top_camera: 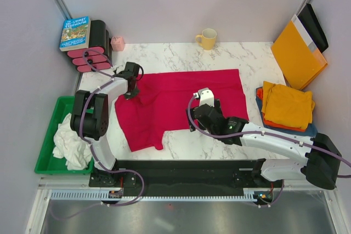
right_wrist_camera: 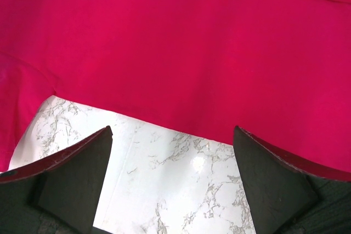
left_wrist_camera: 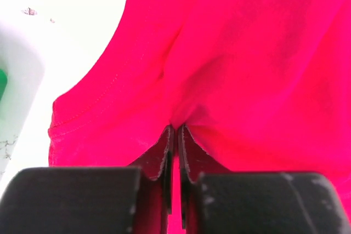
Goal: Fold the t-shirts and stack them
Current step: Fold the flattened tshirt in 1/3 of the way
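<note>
A white shirt [top_camera: 71, 146] is lying crumpled in the bin [top_camera: 47, 147] at near left. The right jaws are hanging wide apart over the near hem of the red shirt [top_camera: 175, 100], which is lying spread across the desk [top_camera: 181, 145]. The left jaws are pinching a fold near its left edge.

You are getting a bright overhead view: soft light is coming from above, and the white marble-patterned table [top_camera: 164, 58] is carrying only faint shadows beside the arms. In your left wrist view this table is burning out to pure white, and the black left gripper [left_wrist_camera: 175, 130] is sitting blurred at the bottom. In your right wrist view a small glare spot is shining on the marble, and the crimson red cloth t-shirt [right_wrist_camera: 192, 42] is looking oversaturated.
</note>
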Controlling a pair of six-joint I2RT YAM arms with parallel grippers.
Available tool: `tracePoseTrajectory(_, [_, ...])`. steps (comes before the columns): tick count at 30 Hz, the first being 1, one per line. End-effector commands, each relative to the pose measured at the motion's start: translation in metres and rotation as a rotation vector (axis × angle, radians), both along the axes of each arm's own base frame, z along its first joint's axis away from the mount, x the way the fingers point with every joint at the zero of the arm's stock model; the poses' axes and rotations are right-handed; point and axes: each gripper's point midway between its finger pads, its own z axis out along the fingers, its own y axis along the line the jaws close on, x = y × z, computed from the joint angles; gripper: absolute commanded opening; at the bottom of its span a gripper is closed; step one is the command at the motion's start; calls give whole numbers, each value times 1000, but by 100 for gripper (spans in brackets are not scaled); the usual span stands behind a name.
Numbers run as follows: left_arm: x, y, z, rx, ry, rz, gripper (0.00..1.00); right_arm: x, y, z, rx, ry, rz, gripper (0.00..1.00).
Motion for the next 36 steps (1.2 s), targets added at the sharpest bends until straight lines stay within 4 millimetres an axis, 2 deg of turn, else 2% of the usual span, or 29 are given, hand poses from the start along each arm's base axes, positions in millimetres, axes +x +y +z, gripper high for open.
tracePoseTrajectory(1, [6,4,9,0,-39,29,5,1,2,0,7,-2,-12,98])
tracePoseTrajectory(3, [3,6,16,1,-54,31,2,2,4,-1,11,-1,-13,98])
tracePoseTrajectory(12, [-7,14,61,25,-133,22,2,2,11,-4,31,3,0,98])
tracePoseTrajectory(15, [-12,18,65,45,-129,20,2,2,14,-5,44,4,5,99])
tracePoseTrajectory(22, [-34,21,51,46,-70,32,2,2,15,-6,52,2,7,98])
tracePoseTrajectory(29, [-55,21,17,49,32,33,2,2,14,-7,50,2,9,98])
tracePoseTrajectory(31, [-55,20,13,43,42,33,13,2,14,-7,49,0,11,98])
tracePoseTrajectory(32, [-55,18,13,38,39,30,25,3,15,-6,49,-2,12,98])
tracePoseTrajectory(34, [-47,10,18,18,-2,-4,43,4,15,-3,48,-11,11,98])
tracePoseTrajectory(36, [-40,0,31,-20,-53,-32,49,7,14,0,41,-22,0,98])
